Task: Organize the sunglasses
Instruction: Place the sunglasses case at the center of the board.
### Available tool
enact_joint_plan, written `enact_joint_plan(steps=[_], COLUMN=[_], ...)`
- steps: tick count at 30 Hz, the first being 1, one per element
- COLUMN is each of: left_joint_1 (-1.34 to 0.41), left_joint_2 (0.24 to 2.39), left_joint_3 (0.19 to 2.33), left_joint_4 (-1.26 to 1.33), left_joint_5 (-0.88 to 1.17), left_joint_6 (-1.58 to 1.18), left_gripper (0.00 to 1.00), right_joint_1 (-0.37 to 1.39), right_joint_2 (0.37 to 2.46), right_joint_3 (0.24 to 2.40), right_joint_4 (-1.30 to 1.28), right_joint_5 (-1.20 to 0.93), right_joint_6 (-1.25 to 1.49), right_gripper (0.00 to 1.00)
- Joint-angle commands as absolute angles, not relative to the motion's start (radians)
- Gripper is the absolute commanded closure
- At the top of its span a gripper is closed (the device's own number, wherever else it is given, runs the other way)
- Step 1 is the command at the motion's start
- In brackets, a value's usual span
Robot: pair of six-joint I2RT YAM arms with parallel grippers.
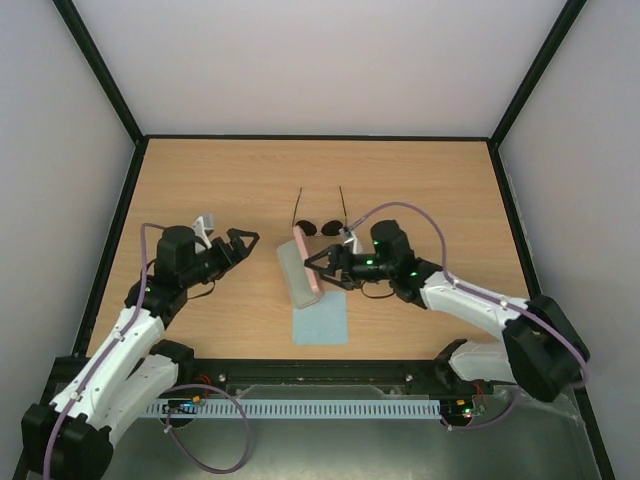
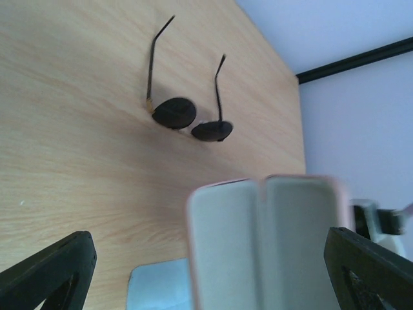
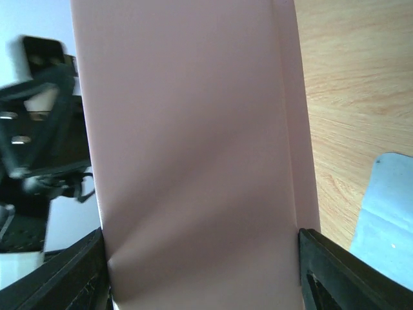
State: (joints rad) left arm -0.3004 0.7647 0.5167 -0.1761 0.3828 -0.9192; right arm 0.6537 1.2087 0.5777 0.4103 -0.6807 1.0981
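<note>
Right end effector [image 1: 318, 270] clamps the opened pink case [image 1: 298, 268]; left end effector [image 1: 243, 243] gapes, empty; sunglasses [image 1: 320, 226] lie on the counter [image 1: 200, 180] at the case's 12 o'clock; best to steady the case and pinch the bridge.

Sunglasses [image 2: 174, 113]: dark lenses, thin dark frame, with what may be a gold tint at one hinge (view blurred). Case [image 3: 193, 155]: plain pink outside; lining [image 2: 258, 245] pale grey-white. Cloth [image 1: 320, 325]: plain light blue. Table [image 1: 220, 180]: light wood with fine grain lines. Arms [image 1: 120, 345]: white links, black joints, purple cables [image 1: 405, 204]; green lights [image 1: 385, 265] on the right one. Enclosure walls [image 1: 330, 60]: plain pale grey.
</note>
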Motion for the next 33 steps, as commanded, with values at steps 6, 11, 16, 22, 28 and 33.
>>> enact_joint_plan(steps=[6,11,16,22,28,33], left_joint_1=[-0.246,-0.220,-0.184,-0.162,-0.152,-0.147], left_joint_2=[0.702,0.679,0.664,0.664,0.664,0.658], left_joint_3=[0.638,0.647,0.645,0.645,0.635,0.632], left_joint_4=[-0.233,-0.250,-0.256,-0.255,-0.256,-0.260], left_joint_5=[0.447,0.463,0.494,0.520,0.534,0.537], left_joint_6=[-0.922,-0.920,-0.919,-0.911,-0.905,-0.904], left_gripper=[0.00,0.00,0.00,0.00,0.01,0.00], right_joint_1=[0.848,0.901,0.916,0.917,0.916,0.916], right_joint_2=[1.488,1.676,1.802,1.857,1.888,1.925], right_joint_3=[0.676,0.747,0.822,0.880,0.891,0.887], right_joint_4=[0.817,0.974,1.011,0.893,0.783,0.763], right_joint_5=[-0.478,-0.452,-0.456,-0.454,-0.446,-0.444], right_joint_6=[1.275,1.346,1.361,1.292,1.227,1.198], right_gripper=[0.43,0.42,0.42,0.38,0.36,0.35])
